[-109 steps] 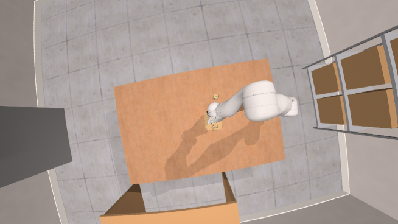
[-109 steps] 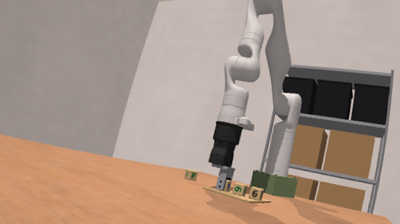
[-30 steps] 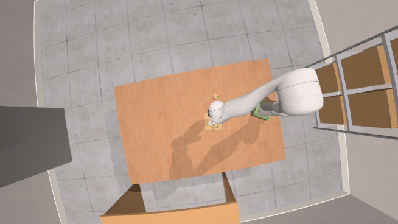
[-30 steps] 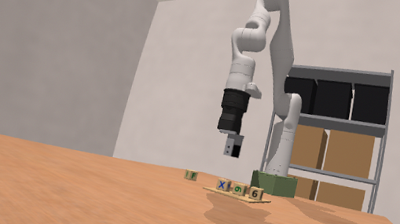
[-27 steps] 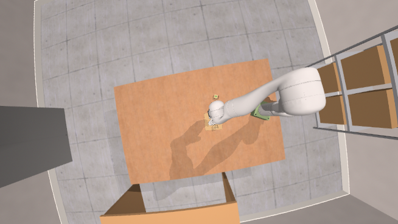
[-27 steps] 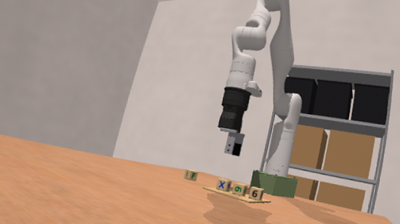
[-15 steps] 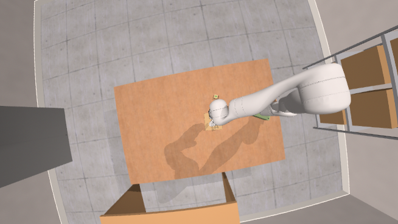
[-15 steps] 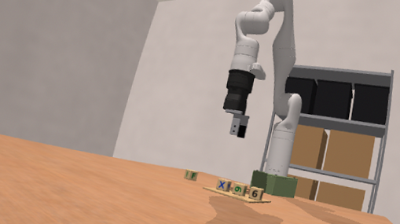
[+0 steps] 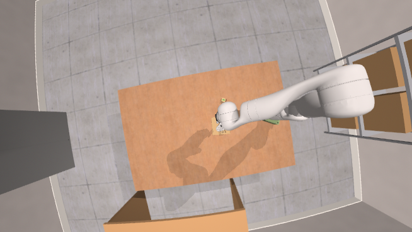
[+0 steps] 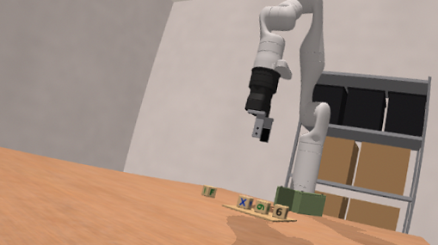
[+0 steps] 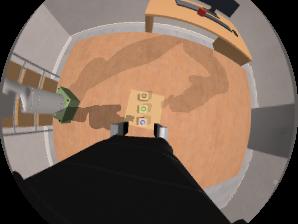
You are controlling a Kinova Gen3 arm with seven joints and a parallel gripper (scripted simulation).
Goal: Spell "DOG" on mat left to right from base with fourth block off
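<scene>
Three letter blocks stand side by side in a row on the thin tan mat (image 10: pixel 259 214): one with a blue X on its near side (image 10: pixel 244 202), one with a green mark (image 10: pixel 262 206), one with a black 6 (image 10: pixel 280 211). Their top faces are small but readable in the wrist view. A fourth block (image 10: pixel 208 191) lies off the mat to the left; it also shows in the overhead view (image 9: pixel 223 99). My gripper (image 10: pixel 262 133) hangs high above the row, open and empty. In the wrist view the fingers frame the mat and blocks (image 11: pixel 143 110) far below.
The arm's green base (image 10: pixel 299 200) stands just behind the mat. A shelf rack with boxes (image 10: pixel 366 148) is behind it. Another desk stands near the table's edge in the overhead view.
</scene>
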